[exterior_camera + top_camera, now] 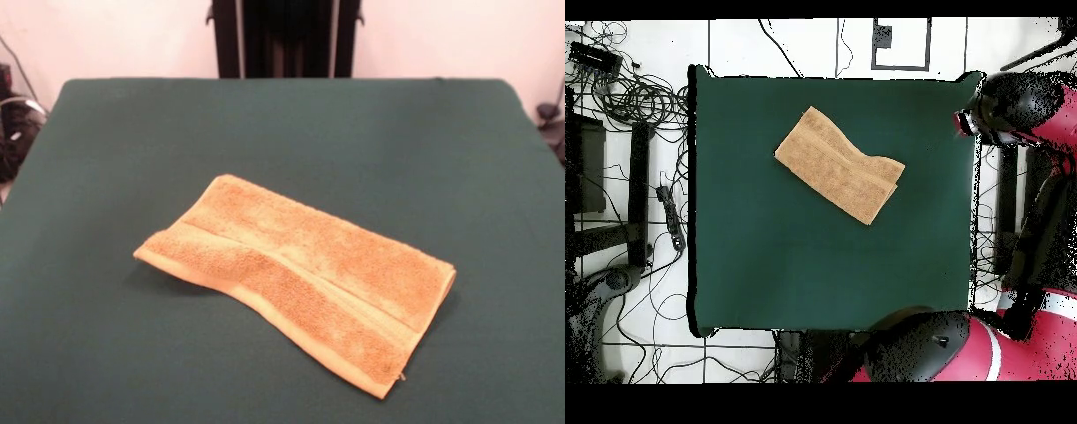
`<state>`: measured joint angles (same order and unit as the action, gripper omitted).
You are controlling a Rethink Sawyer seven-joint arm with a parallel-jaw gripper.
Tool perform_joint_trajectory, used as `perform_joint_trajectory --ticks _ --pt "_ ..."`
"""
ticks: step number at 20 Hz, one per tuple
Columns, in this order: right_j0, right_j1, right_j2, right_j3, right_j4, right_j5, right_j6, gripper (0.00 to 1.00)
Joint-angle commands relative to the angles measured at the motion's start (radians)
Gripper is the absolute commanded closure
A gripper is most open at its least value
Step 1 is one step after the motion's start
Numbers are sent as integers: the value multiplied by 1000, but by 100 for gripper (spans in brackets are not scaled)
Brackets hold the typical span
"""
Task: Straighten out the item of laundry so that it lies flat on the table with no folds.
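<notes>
Claw first: I can find mine only in the overhead view, at the edge of the green cloth. From the front nothing of it comes down over the tabletop point(106, 353), and from overhead it shows with my red and black arm point(1035, 110), swung out past the side edge of the green cloth, but whether the claw is open or closed I cannot say.

Moving out from there, the towel point(300, 274) lies alone in the middle stretch of the tabletop, well apart from my arm and from every edge. It is not flat yet. It looks folded over on itself into a long strip lying at a slant, with a doubled edge at one short end and one layer resting on another along its length. A pale woven band runs down the strip.

By my reckoning the work is barely begun: the top layer needs lifting back and spreading, then any leftover creases smoothing.
</notes>
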<state>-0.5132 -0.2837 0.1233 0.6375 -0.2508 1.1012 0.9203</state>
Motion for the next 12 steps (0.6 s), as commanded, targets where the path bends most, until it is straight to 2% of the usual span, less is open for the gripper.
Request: perform_joint_trajectory --ticks 1,12 --pt "28 63 11 35 46 99 285 0" --pt "45 61 -3 50 58 100 308 0"
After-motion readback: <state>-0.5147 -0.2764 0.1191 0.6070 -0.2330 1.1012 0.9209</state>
